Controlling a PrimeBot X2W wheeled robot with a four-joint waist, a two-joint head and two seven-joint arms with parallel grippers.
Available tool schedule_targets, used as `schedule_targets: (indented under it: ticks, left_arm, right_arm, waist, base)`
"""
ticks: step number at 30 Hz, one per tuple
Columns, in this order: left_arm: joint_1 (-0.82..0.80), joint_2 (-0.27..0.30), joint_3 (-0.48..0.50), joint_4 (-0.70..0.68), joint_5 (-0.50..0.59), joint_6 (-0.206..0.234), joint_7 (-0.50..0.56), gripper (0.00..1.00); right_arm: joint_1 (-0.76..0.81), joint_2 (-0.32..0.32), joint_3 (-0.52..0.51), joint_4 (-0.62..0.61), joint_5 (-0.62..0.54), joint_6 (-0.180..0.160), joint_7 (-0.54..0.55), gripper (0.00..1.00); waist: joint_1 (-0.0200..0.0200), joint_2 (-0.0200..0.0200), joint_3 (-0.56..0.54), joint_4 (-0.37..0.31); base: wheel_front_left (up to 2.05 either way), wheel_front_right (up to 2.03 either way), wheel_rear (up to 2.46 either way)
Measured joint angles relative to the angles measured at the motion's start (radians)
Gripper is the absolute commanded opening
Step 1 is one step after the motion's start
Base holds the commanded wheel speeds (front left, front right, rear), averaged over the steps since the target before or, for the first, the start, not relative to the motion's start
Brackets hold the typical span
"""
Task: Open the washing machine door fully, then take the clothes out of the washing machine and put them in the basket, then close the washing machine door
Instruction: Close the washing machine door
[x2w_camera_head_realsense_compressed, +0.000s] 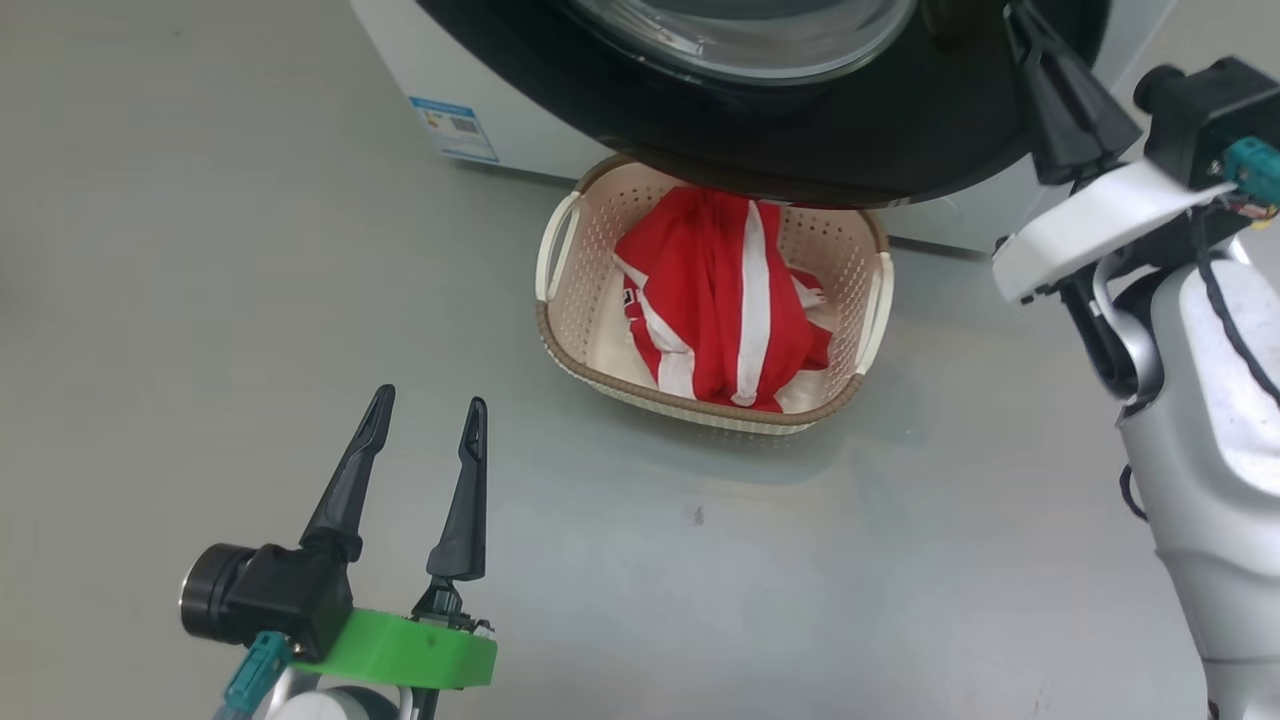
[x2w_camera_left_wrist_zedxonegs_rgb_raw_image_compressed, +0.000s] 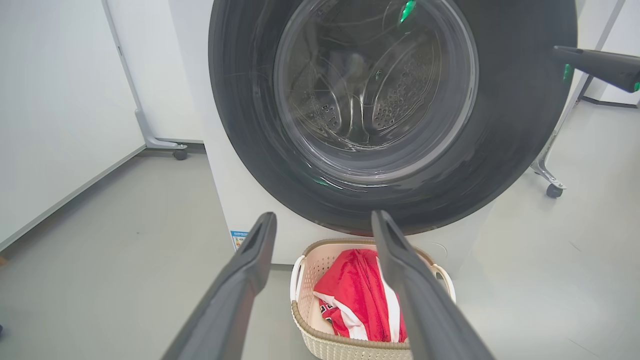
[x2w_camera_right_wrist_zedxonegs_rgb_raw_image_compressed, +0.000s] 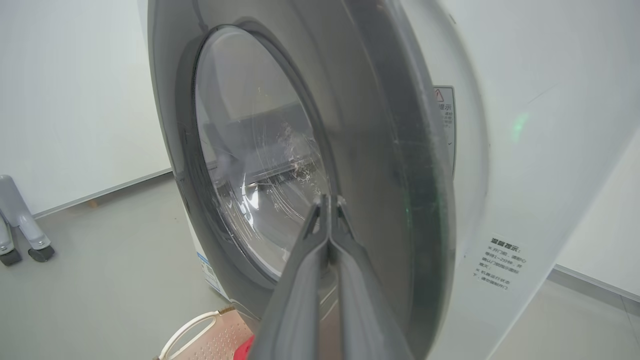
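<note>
Step in hand: closing the door, the last of the three. The small cream plastic basket with perforated sides and a brown woven-look rim (x2w_camera_head_realsense_compressed: 700, 408) stands on the grey floor (x2w_camera_head_realsense_compressed: 200, 300) directly in front of the big white front-loading washing machine (x2w_camera_head_realsense_compressed: 520, 130). It sits partly beneath the lower edge of the large round door with a wide glossy black rim (x2w_camera_left_wrist_zedxonegs_rgb_raw_image_compressed: 250, 125). The basket holds the bright red, white-striped fabric clothes (x2w_camera_head_realsense_compressed: 720, 300), bunched in its middle, with nothing hanging over the rim. Through the door's bulging clear glass window (x2w_camera_left_wrist_zedxonegs_rgb_raw_image_compressed: 320, 60) the perforated steel drum (x2w_camera_left_wrist_zedxonegs_rgb_raw_image_compressed: 400, 100) appears to contain no garment, so unloading is judged complete. The door faces forward over the machine's mouth; whether it is latched cannot be told. The right gripper (x2w_camera_right_wrist_zedxonegs_rgb_raw_image_compressed: 327, 202) has its two dark fingers pressed together and holds nothing. Its tips lie at the door face near the edge of the glass, and contact cannot be confirmed. The left gripper (x2w_camera_head_realsense_compressed: 430, 400) is spread wide and empty above the floor, left of the basket and well apart from it. The next move probably calls for a firm, square push by the closed right fingers on the black rim until the door seats. Pushing on the curved glass risks a slip.
</note>
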Motion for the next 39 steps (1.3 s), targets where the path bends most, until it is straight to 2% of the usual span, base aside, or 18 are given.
schedule_targets:
  ticks: [8, 19, 34, 39]
  left_arm:
    - [-0.024, -0.014, -0.006, 0.027, 0.0, 0.0, -0.02, 1.0]
    - [-0.025, -0.017, -0.021, 0.05, -0.003, 0.001, -0.034, 1.0]
    - [-0.04, -0.022, -0.036, 0.066, -0.011, 0.003, -0.044, 1.0]
    - [-0.044, -0.024, -0.044, 0.07, -0.016, 0.005, -0.044, 1.0]
  right_arm:
    - [-0.081, -0.02, 0.006, 0.077, -0.002, 0.001, 0.001, 0.0]
    - [-0.146, -0.023, -0.001, 0.159, 0.011, 0.004, -0.002, 0.0]
    - [-0.248, -0.064, -0.008, 0.264, 0.011, 0.01, 0.0, 0.0]
    - [-0.292, -0.097, -0.021, 0.298, 0.009, 0.019, 0.01, 0.0]
  waist:
    - [0.0, 0.0, 0.032, 0.046]
    - [0.0, 0.0, 0.038, 0.072]
    - [0.0, 0.0, 0.064, 0.114]
    - [0.0, 0.0, 0.069, 0.128]
  base:
    - [0.0, 0.0, 0.0]
    - [0.0, 0.0, 0.0]
    - [0.0, 0.0, 0.0]
    - [0.0, 0.0, 0.0]
